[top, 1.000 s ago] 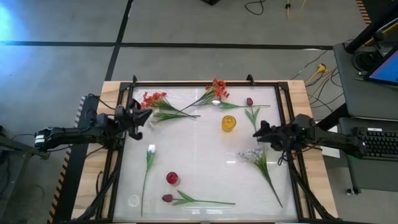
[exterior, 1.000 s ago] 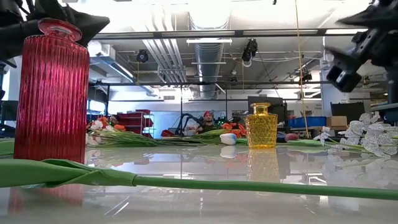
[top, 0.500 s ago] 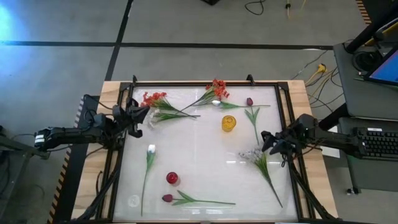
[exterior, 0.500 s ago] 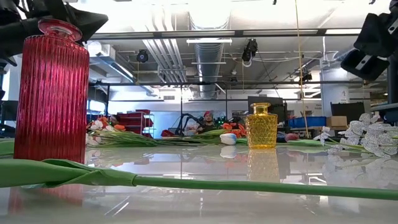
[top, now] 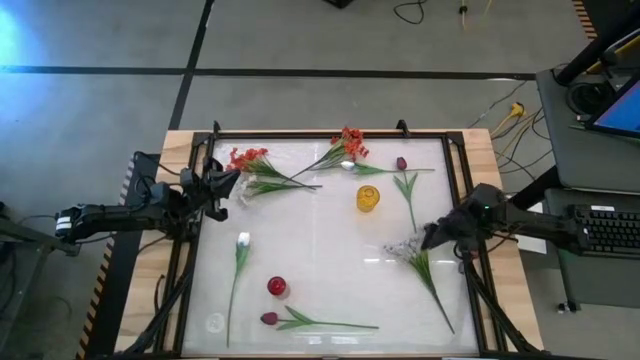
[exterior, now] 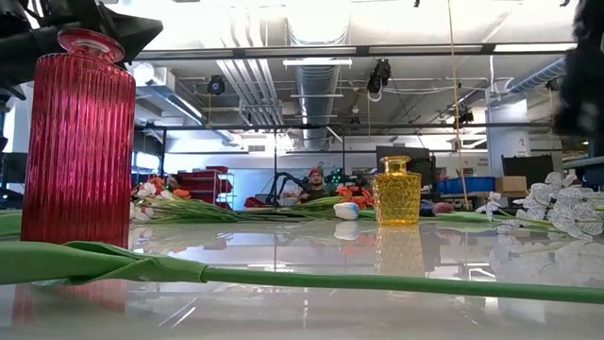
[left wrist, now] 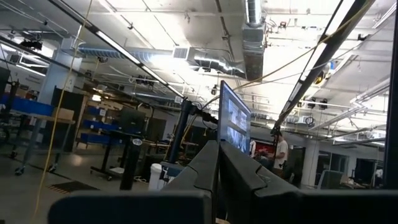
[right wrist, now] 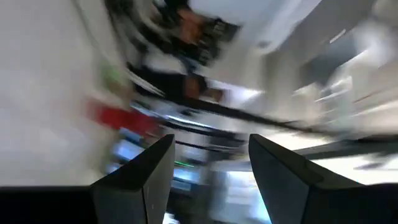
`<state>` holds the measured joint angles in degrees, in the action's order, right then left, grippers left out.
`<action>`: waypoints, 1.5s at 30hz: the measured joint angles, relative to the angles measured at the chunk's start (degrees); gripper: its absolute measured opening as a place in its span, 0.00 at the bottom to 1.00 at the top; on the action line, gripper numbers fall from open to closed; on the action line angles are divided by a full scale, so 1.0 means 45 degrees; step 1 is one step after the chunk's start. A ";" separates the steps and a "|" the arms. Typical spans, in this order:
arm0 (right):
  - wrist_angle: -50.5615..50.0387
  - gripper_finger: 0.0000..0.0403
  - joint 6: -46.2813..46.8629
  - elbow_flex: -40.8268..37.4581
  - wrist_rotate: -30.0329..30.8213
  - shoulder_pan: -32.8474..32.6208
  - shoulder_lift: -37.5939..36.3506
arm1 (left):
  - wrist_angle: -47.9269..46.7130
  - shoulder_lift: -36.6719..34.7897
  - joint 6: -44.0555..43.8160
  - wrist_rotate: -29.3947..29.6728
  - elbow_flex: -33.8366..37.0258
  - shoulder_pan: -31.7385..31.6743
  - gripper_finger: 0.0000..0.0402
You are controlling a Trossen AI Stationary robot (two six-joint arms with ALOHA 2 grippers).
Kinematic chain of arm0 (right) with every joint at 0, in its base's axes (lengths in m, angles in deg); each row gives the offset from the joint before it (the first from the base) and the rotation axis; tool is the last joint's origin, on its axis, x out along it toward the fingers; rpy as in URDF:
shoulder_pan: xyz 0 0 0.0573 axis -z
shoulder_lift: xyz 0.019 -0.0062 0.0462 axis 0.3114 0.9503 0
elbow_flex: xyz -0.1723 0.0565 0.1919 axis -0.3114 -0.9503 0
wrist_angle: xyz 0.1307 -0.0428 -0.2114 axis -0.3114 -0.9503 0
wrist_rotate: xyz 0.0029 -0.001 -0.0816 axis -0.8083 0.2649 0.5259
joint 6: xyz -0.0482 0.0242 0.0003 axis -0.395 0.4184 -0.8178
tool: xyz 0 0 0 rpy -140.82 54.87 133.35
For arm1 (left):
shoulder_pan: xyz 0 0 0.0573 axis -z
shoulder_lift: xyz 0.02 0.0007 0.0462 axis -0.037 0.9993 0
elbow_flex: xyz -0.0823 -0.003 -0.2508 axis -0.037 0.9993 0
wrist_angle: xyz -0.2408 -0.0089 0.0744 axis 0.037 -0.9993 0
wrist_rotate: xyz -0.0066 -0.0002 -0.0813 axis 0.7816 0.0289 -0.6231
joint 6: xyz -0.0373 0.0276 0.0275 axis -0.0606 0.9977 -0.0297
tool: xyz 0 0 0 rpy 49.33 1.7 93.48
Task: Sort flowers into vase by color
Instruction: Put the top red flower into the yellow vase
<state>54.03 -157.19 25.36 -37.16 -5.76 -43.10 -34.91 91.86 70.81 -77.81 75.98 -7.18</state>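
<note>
The flowers lie flat on the white table. There are orange-red clusters (top: 246,159) (top: 350,141), a maroon tulip (top: 401,163), another maroon tulip (top: 268,318), a white tulip (top: 243,240) and a whitish spray (top: 405,248) (exterior: 559,207). A red vase (top: 277,286) (exterior: 78,142) and a yellow vase (top: 368,198) (exterior: 395,192) stand upright. My right gripper (top: 430,238) (right wrist: 210,140) is open and hovers just right of the whitish spray. My left gripper (top: 232,183) (left wrist: 218,146) is shut and waits near the left orange-red cluster.
A black frame (top: 320,135) borders the table. The near tulip's long stem (exterior: 283,276) lies along the near edge. Bare table surface (top: 320,240) lies between the two vases. A desk with a keyboard (top: 610,230) stands to the right of the table.
My right gripper has moved toward the table's near edge, turning as it goes. Its wrist view is blurred with motion. No flower or vase has moved.
</note>
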 joint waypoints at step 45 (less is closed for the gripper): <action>0.4142 0.49 0.3235 -0.0005 0.2463 -0.0018 0.0174 | 0.0258 0.0243 0.0893 0.0341 0.0000 -0.0005 0.00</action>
<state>72.67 -142.63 25.34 -26.08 -5.84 -42.31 -33.75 92.95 74.83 -76.27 75.98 -7.20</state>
